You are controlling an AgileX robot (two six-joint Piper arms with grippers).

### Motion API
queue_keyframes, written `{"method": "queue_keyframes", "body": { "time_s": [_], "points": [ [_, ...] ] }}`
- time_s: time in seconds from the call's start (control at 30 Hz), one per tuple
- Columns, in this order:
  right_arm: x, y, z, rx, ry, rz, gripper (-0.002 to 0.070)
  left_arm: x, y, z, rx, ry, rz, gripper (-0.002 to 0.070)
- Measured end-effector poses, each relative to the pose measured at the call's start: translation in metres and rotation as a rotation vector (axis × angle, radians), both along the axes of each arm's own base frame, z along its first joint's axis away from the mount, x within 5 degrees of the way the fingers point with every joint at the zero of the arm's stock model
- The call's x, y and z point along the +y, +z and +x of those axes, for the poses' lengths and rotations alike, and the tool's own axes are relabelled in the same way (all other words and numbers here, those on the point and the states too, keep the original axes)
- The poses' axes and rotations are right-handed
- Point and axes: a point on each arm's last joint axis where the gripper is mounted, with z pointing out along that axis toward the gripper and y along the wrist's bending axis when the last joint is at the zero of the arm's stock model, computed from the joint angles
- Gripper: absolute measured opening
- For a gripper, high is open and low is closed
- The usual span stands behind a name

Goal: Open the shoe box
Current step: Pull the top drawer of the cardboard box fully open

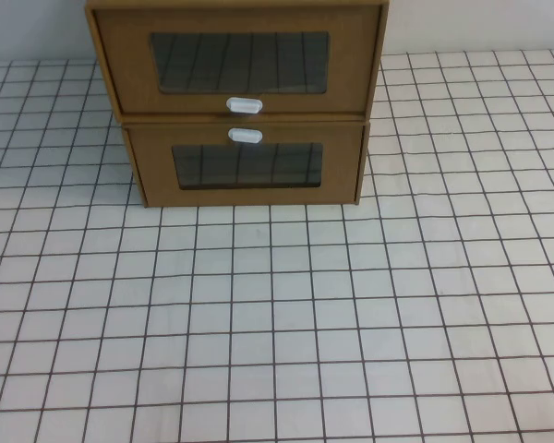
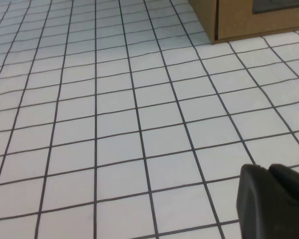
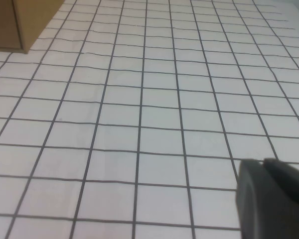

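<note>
- While each wrist camera catches only the dark tip of its own claw, both tips read alike: fingers pressed together, with no more than a thin seam between them.
- Left gripper (image 2: 265, 169): closed on itself, poised over the table, out in front of the lower shoe box (image 2: 234, 22) and off that box's left front corner, well apart from it.
- Right gripper (image 3: 263, 162): likewise closed, poised over the table in front of the lower shoe box and off its right front corner, well apart from it.
- Table (image 1: 277, 323): covered by a white cloth ruled in a dark square grid; the cloth runs from beneath both claws up to the foot of the lower shoe box.
- Lower shoe box: brown card, resting on the cloth at the far side of the table, its front closed. The front has a dark window, with a lower white handle (image 1: 245, 136) just above it.
- Upper shoe box (image 1: 237, 60): the same make, stacked directly on the lower shoe box, front also closed. Its upper white handle (image 1: 244, 105) sits below its window, just above the lower shoe box.
</note>
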Motion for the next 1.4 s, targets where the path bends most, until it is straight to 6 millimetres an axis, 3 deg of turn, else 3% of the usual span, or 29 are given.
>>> {"method": "queue_keyframes", "body": {
  "time_s": [1.13,1.23,1.4],
  "points": [
    [0.000,0.000,0.000,0.000,0.000,0.000,-0.0013,0.000,0.003,0.001,-0.030,0.001,-0.002,-0.0004],
    [0.000,0.000,0.000,0.000,0.000,0.000,-0.0013,-0.002,0.006,0.001,-0.052,0.005,-0.111,-0.0004],
    [0.000,0.000,0.000,0.000,0.000,0.000,-0.0014,-0.007,0.017,0.003,-0.111,0.039,-0.522,-0.0004]
  ]
}}
